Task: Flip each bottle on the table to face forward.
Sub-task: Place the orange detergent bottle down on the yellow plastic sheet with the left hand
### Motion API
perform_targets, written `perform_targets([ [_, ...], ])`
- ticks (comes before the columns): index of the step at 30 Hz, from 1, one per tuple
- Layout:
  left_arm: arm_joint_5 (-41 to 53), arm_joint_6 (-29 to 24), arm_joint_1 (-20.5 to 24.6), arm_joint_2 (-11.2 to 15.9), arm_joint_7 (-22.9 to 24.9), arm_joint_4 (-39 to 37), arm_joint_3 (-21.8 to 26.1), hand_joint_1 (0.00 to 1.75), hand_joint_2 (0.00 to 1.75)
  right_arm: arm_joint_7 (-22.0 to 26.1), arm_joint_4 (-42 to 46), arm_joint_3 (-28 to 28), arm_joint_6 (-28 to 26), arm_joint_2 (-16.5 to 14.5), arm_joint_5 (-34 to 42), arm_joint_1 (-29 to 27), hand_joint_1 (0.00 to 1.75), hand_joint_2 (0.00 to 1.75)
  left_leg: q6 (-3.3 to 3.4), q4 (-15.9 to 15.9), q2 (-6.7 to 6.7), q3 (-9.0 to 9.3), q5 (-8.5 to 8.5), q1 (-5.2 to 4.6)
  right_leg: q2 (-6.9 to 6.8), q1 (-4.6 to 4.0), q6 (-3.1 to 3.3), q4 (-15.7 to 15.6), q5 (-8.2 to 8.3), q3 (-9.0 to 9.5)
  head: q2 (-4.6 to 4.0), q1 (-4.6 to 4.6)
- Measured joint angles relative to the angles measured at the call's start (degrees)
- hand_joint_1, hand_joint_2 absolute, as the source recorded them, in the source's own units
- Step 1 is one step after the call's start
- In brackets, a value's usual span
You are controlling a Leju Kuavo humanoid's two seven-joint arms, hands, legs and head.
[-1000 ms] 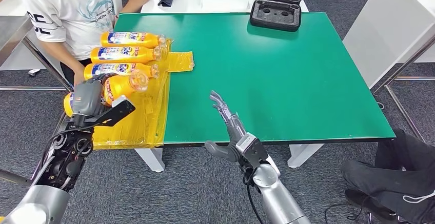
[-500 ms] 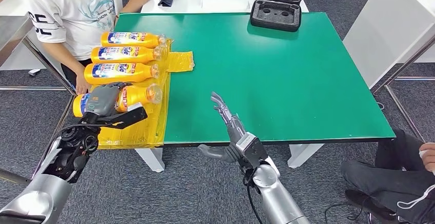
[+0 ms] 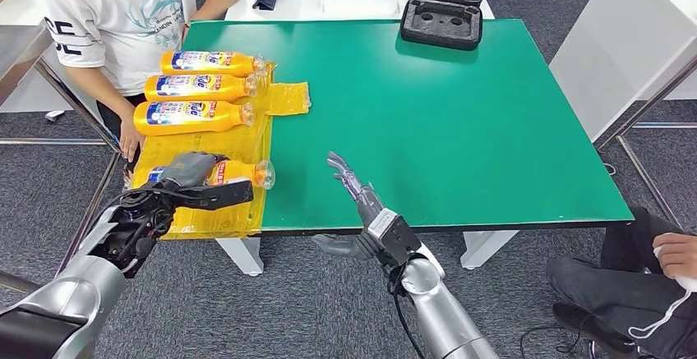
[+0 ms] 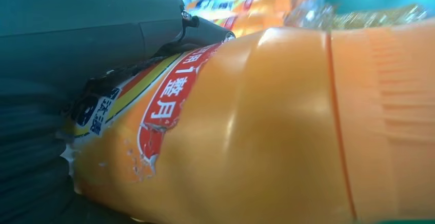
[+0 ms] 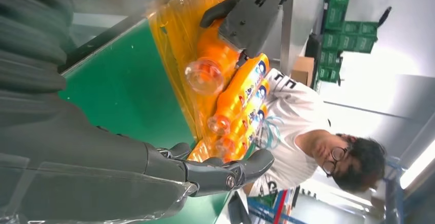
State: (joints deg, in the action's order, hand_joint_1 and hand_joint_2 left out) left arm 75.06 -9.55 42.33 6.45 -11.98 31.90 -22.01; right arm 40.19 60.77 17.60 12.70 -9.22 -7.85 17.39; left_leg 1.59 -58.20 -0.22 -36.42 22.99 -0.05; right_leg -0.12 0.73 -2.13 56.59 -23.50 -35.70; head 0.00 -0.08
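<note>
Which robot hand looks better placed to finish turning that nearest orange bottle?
The left robot hand, I'd judge. It already grips the nearest bottle just above the yellow sheet. The right robot hand is open over bare green table, well apart from all the bottles.

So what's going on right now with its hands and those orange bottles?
Left hand gripping nearest bottle, held just above the yellow sheet. Right hand open over the green table. Three bottles behind it; person's hand close by.
</note>
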Motion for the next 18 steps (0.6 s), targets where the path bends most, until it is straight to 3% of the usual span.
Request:
perform_targets([
  [18,0.0,4.72,0.96,1.49,-0.61,-4.77,0.04,1.75,1.75,0.0,-6.29,0.07,0.44,-1.05,-0.22,3.61,0.0,1.75,0.0,0.0,-0.02,0.0,-0.01,-0.01,-0.01,0.01,0.0,0.01,0.0,0.01,0.0,0.0],
])
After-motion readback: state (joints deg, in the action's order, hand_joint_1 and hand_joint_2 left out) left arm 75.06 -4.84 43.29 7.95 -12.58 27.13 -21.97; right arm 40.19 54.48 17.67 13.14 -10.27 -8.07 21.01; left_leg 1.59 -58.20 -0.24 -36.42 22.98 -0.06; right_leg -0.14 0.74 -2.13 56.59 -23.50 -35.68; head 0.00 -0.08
